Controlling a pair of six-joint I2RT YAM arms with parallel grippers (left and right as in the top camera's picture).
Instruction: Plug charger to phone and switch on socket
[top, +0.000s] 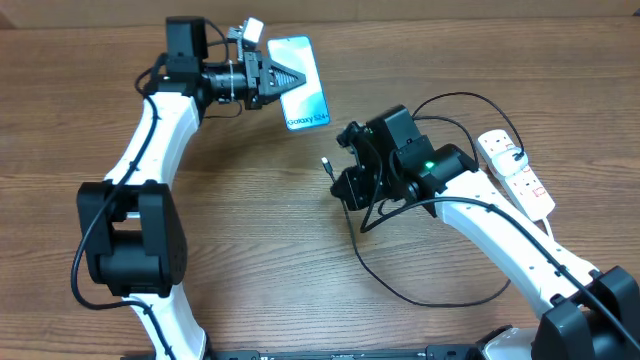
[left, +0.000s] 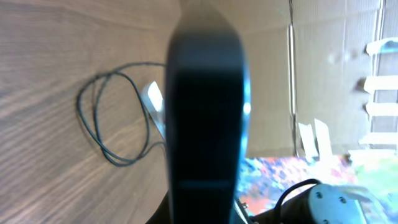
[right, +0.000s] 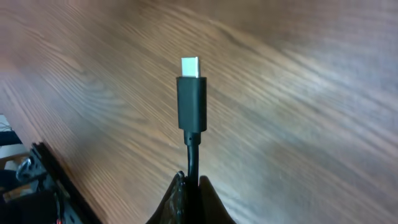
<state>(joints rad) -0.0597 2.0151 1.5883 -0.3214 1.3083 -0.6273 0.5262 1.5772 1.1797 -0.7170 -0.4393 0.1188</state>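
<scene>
Pinching the thin black charger cable (right: 191, 102), right gripper (right: 191, 186) is cut off; left gripper (top: 285, 78) squeezes slim blue phone (top: 310, 100) at twelve o'clock, blurry close-up.

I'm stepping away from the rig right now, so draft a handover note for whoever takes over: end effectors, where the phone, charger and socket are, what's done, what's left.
Left end effector: shut on the phone, screen facing up, at the far side of the table.
Right end effector: shut on the charger just behind its connector; the tip is bare and apart from the phone.
Socket: lies on the table beside the right arm; switch positions are too small to tell.
Done: phone and charger both gripped.
Left: seat the connector in the phone, then switch on the socket.
</scene>
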